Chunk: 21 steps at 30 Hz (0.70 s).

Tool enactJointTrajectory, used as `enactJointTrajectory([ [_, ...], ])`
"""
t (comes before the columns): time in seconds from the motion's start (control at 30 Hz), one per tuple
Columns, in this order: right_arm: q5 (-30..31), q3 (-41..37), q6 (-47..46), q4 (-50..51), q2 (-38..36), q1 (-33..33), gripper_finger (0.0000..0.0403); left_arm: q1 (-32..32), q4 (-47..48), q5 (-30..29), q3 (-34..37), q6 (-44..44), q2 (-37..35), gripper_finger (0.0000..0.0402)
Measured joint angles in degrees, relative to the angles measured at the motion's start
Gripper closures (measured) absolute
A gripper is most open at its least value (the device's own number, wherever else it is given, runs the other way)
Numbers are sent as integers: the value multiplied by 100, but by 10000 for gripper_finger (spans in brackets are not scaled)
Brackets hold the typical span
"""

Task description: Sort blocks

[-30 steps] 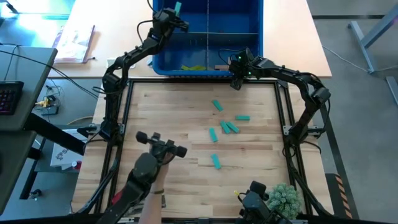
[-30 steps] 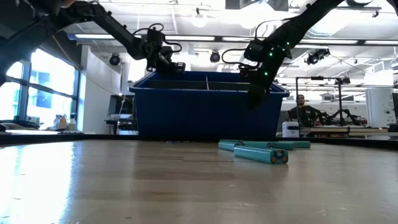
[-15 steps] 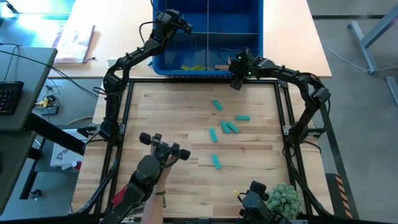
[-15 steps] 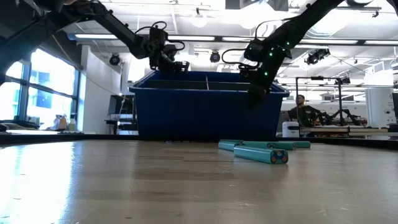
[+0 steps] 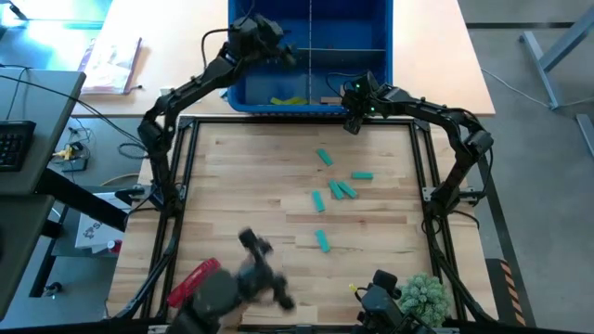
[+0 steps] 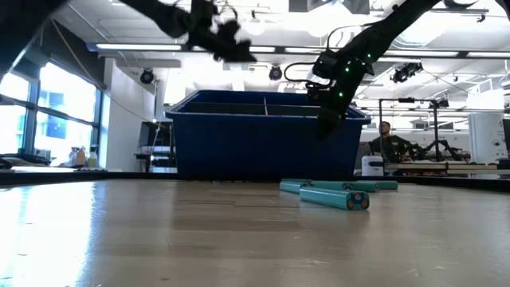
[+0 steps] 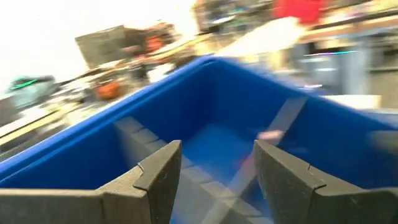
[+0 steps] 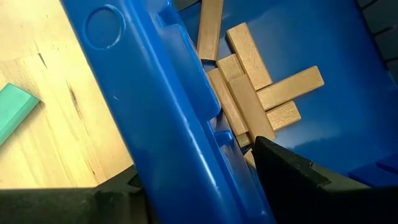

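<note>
Several teal blocks (image 5: pixel 345 189) lie flat on the wooden table, and also show in the low view (image 6: pixel 335 197). A blue divided bin (image 5: pixel 237 93) stands at the far edge. It holds lime blocks (image 5: pixel 290 99) and tan blocks (image 8: pixel 249 81). My left gripper (image 7: pixel 217 155) is open and empty, high over the bin's left part (image 5: pixel 286 54). My right gripper (image 8: pixel 196 165) is open at the bin's near wall (image 8: pixel 155 112), one finger inside the bin and one outside. I cannot tell whether it touches the wall. One teal block (image 8: pixel 12 112) lies just outside that wall.
A red cylindrical tool (image 5: pixel 192 281) and a blurred dark device (image 5: pixel 264 278) are at the table's near left edge. A green tufted thing (image 5: pixel 427 295) sits at the near right. A black frame (image 5: pixel 422 167) borders the table. Bare wood lies left of the teal blocks.
My left gripper has risen and gone toward the table's right, over the bin. The teal block seen at it a second ago no longer shows. The dark device at the near left has moved toward the near edge, and the red tool has come into view.
</note>
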<state>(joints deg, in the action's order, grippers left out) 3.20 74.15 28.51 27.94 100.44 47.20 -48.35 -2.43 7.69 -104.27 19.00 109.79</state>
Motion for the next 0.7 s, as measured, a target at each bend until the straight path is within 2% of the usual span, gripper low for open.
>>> enactJointTrajectory([
  [0.13, 0, 0, 1, 0, 0, 1, 208, 480, 491, 853, 626, 139, -803, 220],
  [0.27, 2, 0, 0, 0, 0, 2, 208, 1109, 634, 1118, 1684, 211, -1571, 220],
  [0.4, 2, 0, 2, 0, 0, 2, 208, 1879, 692, 1133, 2787, 181, -2143, 220],
  [0.57, 2, 0, 0, 2, 0, 2, 208, 2826, 409, 1112, 3841, -17, -2239, 220],
  [0.7, 0, 0, 1, 0, 0, 2, 208, 3293, -150, 673, 4319, -217, -1909, 220],
])
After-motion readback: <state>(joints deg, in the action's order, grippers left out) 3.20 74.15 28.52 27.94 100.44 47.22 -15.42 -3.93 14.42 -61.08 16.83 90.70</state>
